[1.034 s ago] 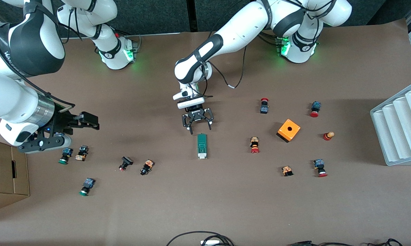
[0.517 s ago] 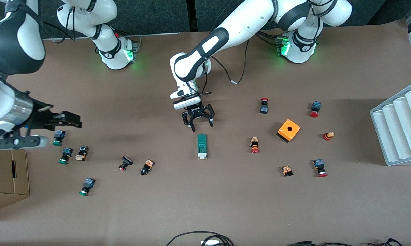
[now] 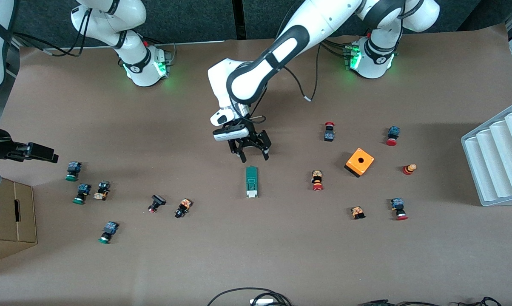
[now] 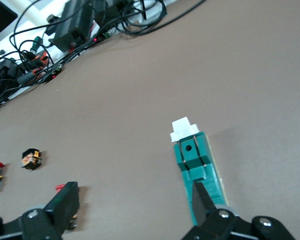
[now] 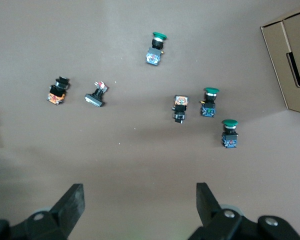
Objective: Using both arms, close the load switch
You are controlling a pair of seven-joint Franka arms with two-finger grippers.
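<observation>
- Presently, load switch (image 3: 251, 182): narrow dark-green block lying flat on the table (image 3: 256, 255) near its middle, touched by nothing.
- Orientation: long axis runs from the robots' bases toward the front camera; the white sliding piece (image 3: 251, 194) sits at the camera-side end, the plain green end faces the bases.
- Left gripper (image 3: 252, 154): hangs well above the table by the switch's green end, fingers spread and empty. In the left wrist view one finger (image 4: 202, 200) overlaps that end of the block while the other stands well off beside it.
- Right gripper (image 3: 39, 153): at the right arm's end of the table, over the group of green-capped push buttons (image 3: 72, 171); fingers spread, holding nothing, well apart from the switch.
- Risk, alignment: the left jaws seem offset rather than centred, so one finger may land on top of the block instead of straddling it.
- Risk, sliding: pressing the white piece with the block unbraced would likely skid the whole switch across the paper.
- Risk, reach: the right arm must cross past loose buttons and could knock them.
</observation>
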